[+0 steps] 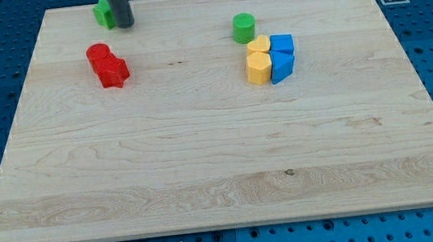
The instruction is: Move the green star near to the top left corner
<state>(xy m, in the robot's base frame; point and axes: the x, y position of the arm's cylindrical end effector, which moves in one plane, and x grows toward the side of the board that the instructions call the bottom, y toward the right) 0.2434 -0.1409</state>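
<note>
The green star (102, 13) lies near the top edge of the wooden board (221, 161), towards the view's top left corner. It is partly hidden by the dark rod. My tip (125, 24) rests on the board just to the right of the green star, touching or nearly touching it.
A red cylinder (97, 55) and a red star-like block (114, 71) sit together below the green star. At the view's upper right stand a green cylinder (244, 28), a yellow heart (258, 47), a yellow hexagon-like block (257, 69) and two blue blocks (282, 56).
</note>
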